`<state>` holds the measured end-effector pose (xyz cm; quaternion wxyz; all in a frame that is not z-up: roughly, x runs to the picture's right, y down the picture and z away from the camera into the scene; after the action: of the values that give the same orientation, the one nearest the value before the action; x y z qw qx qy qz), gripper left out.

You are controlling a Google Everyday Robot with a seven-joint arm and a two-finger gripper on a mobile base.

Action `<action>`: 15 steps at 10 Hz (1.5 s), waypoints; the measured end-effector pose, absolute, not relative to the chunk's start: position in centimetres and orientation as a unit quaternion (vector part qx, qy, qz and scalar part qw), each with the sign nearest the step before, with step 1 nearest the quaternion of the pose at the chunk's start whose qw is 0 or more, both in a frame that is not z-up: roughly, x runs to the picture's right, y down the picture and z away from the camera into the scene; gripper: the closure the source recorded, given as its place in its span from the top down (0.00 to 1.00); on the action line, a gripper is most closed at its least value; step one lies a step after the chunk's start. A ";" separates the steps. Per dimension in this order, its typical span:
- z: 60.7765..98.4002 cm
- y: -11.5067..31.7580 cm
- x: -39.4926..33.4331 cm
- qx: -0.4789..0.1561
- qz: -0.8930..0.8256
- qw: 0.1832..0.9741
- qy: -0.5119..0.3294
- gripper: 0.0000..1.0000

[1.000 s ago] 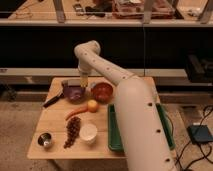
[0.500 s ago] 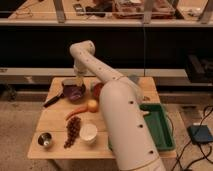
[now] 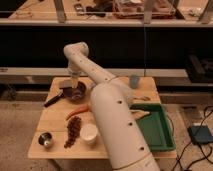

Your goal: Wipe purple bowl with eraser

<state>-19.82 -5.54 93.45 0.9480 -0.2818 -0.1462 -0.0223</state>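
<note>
The purple bowl (image 3: 76, 92), round and shallow, sat upright near the worktop's (image 3: 55, 122) far left corner. My end effector (image 3: 73, 83) hung just above the bowl's far rim. The eraser (image 3: 65, 84), a flat dark-grey block, was held in my gripper above that rim's left side.

The robot's smooth white, thick tubular arm (image 3: 112, 117) is showing small dark screw dots along its casing and rounded joints at each bend. Its small pale two-finger gripper (image 3: 73, 82) is hanging over the table's far left.
</note>
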 end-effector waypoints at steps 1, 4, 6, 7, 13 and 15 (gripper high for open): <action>92.5 -4.6 -19.5 -0.282 -0.022 0.948 -0.149 0.18; 89.3 -1.6 -18.9 -0.282 -0.020 0.947 -0.154 0.18; 88.6 -0.9 -17.1 -0.281 -0.008 0.948 -0.147 0.18; 88.4 -0.9 -16.4 -0.279 -0.001 0.949 -0.145 0.18; 89.6 -4.4 -13.5 -0.247 0.029 0.961 -0.119 0.18; 91.2 -5.4 -13.6 -0.245 0.031 0.962 -0.118 0.18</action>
<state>-13.60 -5.43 91.22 0.9620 -0.2445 -0.1177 0.0309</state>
